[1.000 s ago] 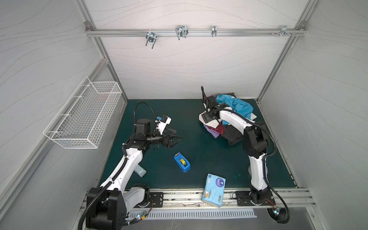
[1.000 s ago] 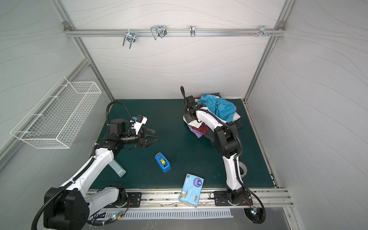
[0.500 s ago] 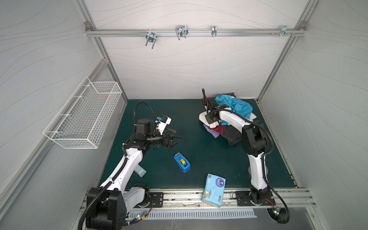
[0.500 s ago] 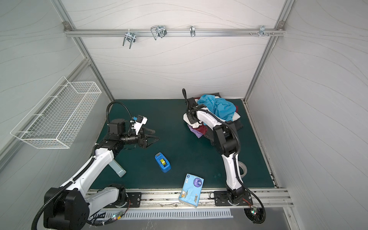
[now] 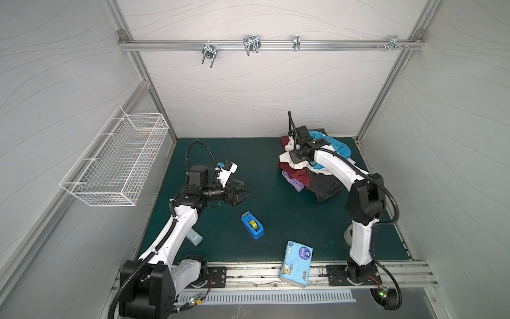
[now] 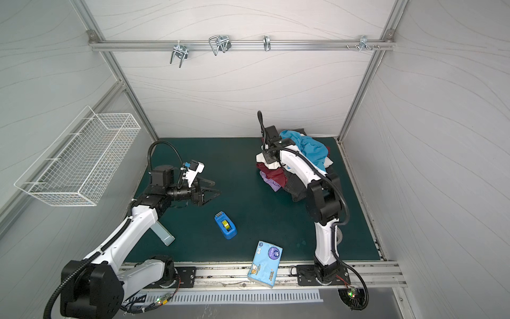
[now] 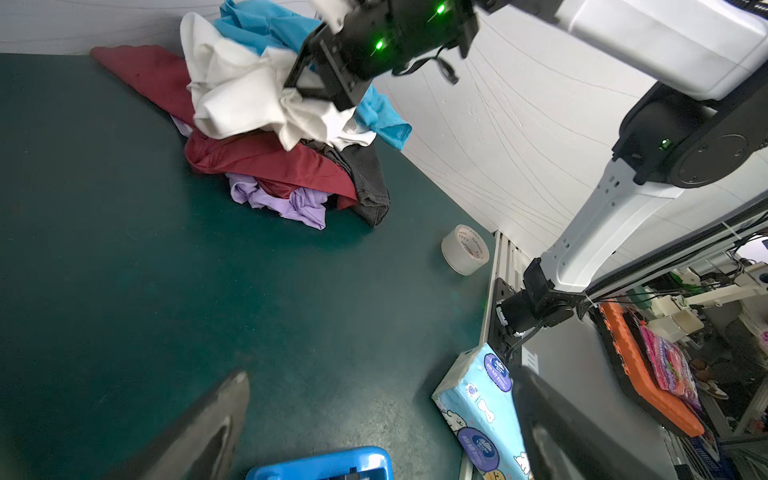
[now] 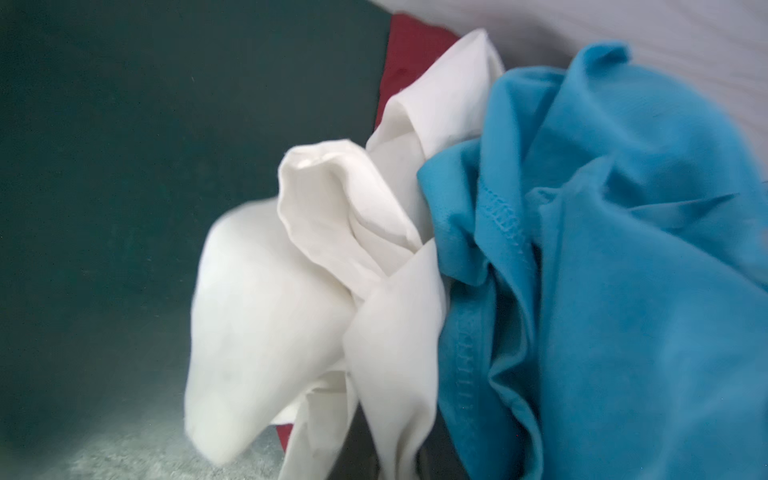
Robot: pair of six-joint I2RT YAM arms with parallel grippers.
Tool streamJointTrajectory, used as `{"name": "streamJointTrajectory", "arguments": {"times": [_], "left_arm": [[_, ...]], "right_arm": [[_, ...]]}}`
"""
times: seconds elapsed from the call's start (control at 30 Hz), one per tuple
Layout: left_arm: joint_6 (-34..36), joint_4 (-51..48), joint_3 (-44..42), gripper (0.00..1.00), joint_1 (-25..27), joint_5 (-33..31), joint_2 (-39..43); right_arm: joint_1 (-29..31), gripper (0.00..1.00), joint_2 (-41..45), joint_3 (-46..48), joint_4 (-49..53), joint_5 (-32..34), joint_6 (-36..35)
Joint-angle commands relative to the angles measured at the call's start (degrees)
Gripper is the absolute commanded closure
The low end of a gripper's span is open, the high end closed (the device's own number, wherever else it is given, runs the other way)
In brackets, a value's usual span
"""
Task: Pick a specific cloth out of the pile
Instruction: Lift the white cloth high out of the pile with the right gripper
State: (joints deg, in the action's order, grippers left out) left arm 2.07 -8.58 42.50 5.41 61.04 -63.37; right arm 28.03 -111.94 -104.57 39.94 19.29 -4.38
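The cloth (image 5: 286,158) (image 6: 261,158) is an off-white crumpled garment on the left top of the pile (image 5: 297,174) (image 6: 274,176), which lies at the back right of the green mat. My right gripper (image 5: 297,161) (image 6: 269,159) is shut on a fold of the cloth (image 7: 241,95); in the left wrist view its black jaws pinch the white fabric. Close up, the cloth (image 8: 291,291) lies bunched beside the turquoise garment (image 8: 602,249), hiding the fingers. My left gripper (image 5: 245,191) (image 6: 214,191) (image 7: 380,374) hovers open and empty over the mat's left half.
A blue tape dispenser (image 5: 252,225) (image 6: 225,225) sits mid-mat. A light blue tissue pack (image 5: 296,263) (image 7: 482,407) lies at the front edge. A clear tape roll (image 7: 464,249) stands by the right arm's base. A wire basket (image 5: 116,160) hangs on the left wall.
My right gripper has shut on the white cloth at the top of the pile. The left arm has stayed where it was.
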Motion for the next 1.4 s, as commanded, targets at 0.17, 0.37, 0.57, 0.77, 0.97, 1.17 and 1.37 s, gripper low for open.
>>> {"name": "streamJointTrajectory", "arguments": {"times": [0.17, 0.37, 0.57, 0.77, 0.97, 1.17, 1.37], "left_arm": [[1.5, 0.9, 0.2, 0.01, 0.2, 0.2, 1.3], [1.4, 1.0, 0.1, 0.01, 0.2, 0.2, 1.7], [1.3, 1.2, 0.0, 0.01, 0.3, 0.2, 1.9], [1.2, 1.3, 0.1, 0.01, 0.3, -0.3, 2.0], [1.2, 1.4, -0.1, 0.01, 0.3, -0.2, 2.5], [1.1, 1.7, -0.3, 0.01, 0.5, -0.2, 2.7], [1.0, 1.8, -0.4, 0.01, 0.7, -0.1, 3.0]], "right_arm": [[-3.2, 1.00, 9.7, -8.7, 2.9, -10.5, -1.0], [-8.9, 1.00, 11.9, -13.5, 4.5, -24.7, 3.2], [-16.1, 1.00, 13.5, -8.0, 1.8, -33.0, 8.4], [-18.1, 1.00, 15.6, -7.3, -3.2, -38.2, 11.7], [-18.1, 1.00, 19.1, -11.2, -8.6, -40.2, 14.2], [-18.1, 1.00, 21.7, -13.9, -12.7, -42.8, 16.9], [-18.2, 1.00, 22.4, -15.2, -17.3, -46.2, 20.1]]}}
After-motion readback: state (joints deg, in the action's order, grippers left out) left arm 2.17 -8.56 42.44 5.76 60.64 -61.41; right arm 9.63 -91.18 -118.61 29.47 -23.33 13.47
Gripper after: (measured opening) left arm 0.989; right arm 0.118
